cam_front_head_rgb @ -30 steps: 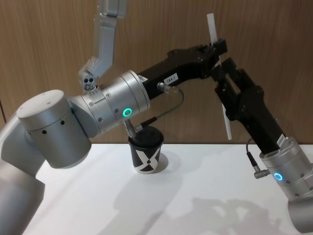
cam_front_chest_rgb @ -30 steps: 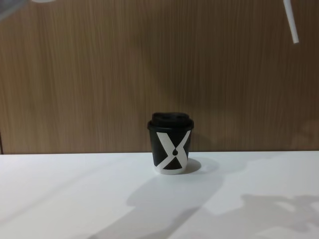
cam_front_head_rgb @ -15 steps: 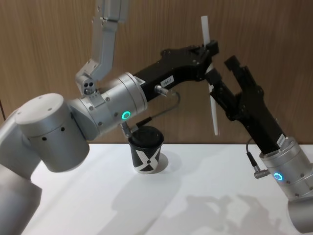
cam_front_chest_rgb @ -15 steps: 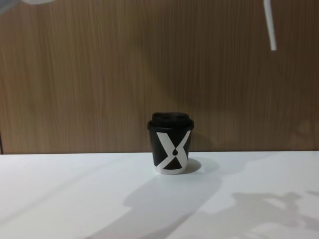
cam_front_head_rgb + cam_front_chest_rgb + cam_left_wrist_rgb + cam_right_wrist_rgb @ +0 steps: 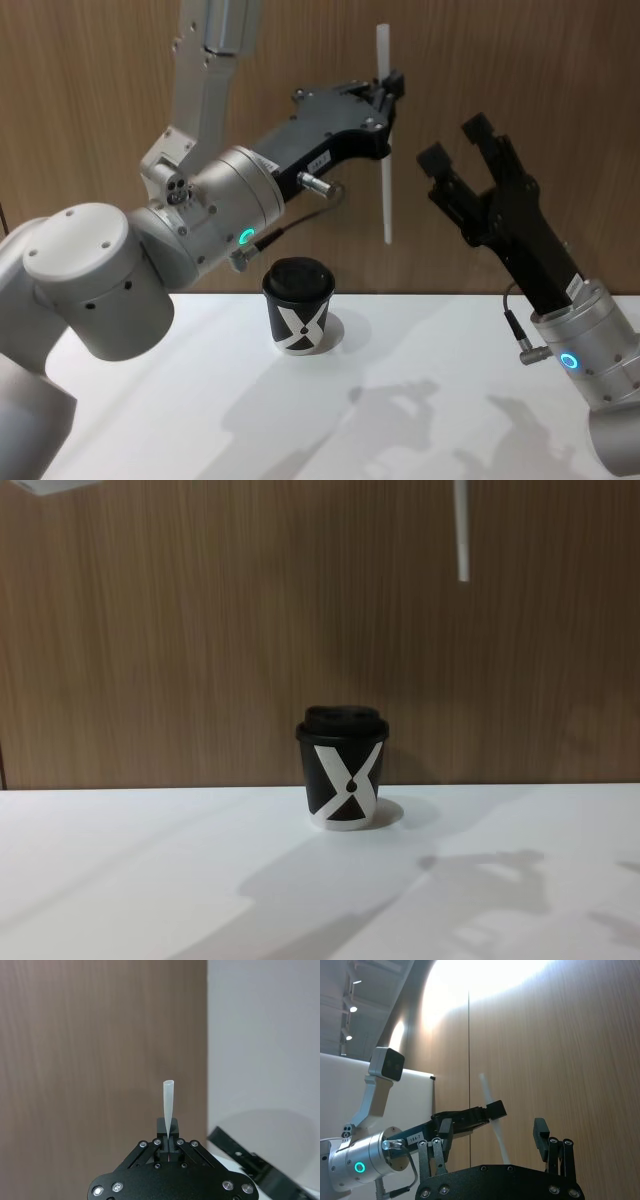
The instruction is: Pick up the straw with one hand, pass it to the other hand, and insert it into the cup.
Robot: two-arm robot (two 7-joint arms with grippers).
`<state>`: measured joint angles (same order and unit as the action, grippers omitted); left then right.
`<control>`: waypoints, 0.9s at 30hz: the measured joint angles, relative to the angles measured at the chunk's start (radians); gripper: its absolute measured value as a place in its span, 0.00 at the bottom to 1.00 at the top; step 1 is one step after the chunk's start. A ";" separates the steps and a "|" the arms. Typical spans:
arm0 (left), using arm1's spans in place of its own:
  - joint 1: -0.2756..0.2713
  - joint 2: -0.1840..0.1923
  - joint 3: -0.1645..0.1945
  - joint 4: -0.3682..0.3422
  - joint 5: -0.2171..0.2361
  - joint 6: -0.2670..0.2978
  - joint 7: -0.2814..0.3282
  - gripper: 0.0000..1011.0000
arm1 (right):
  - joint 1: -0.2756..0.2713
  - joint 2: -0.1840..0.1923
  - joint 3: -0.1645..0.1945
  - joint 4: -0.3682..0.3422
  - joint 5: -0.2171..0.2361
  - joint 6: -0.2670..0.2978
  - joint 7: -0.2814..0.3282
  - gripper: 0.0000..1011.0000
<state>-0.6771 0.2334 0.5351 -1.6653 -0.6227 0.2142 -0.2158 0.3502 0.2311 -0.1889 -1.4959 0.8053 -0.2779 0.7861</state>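
The left gripper (image 5: 385, 90) is pinching the straw (image 5: 386, 190) upright, the right gripper (image 5: 454, 140) gaping empty; handover seemingly done, next aligning it over the cup (image 5: 298, 305).

left clamps, right gapes

reaches the left arm (image 5: 90, 270) up from the lower left and across toward the right, with the silver wrist (image 5: 225, 195) showing a lit green ring. holds the left gripper (image 5: 387, 88) high, jaws pinched tight on the straw (image 5: 386, 180) near its upper end, with most of its length hanging upright below. lifts the right arm (image 5: 615, 440) from the lower right, wrist (image 5: 580, 345) low with its own lit ring, black body slanting up and leftward. spreads the right gripper (image 5: 455, 142) wide, jaws well parted, fingertips pointing up toward the left gripper, near it yet apart.
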 joint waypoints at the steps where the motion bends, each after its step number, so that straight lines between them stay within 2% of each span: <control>1: 0.000 0.001 0.000 -0.001 0.009 -0.004 0.007 0.00 | 0.000 0.000 0.000 0.000 0.000 0.000 0.000 0.99; 7: -0.003 0.010 0.002 -0.013 0.078 -0.012 0.063 0.00 | 0.000 0.000 0.000 0.000 0.000 0.000 0.000 0.99; 12: -0.008 0.013 0.002 -0.025 0.112 0.020 0.104 0.00 | 0.000 0.000 0.000 0.000 0.000 0.000 0.000 0.99; 19: -0.012 0.011 -0.003 -0.034 0.126 0.081 0.138 0.00 | 0.000 0.000 0.000 0.000 0.000 0.000 0.000 0.99; 27: -0.008 -0.005 -0.013 -0.026 0.114 0.157 0.157 0.00 | 0.000 0.000 0.000 0.000 0.000 0.000 0.000 0.99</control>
<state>-0.6856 0.2280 0.5220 -1.6912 -0.5086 0.3715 -0.0590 0.3502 0.2311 -0.1890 -1.4960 0.8053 -0.2779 0.7861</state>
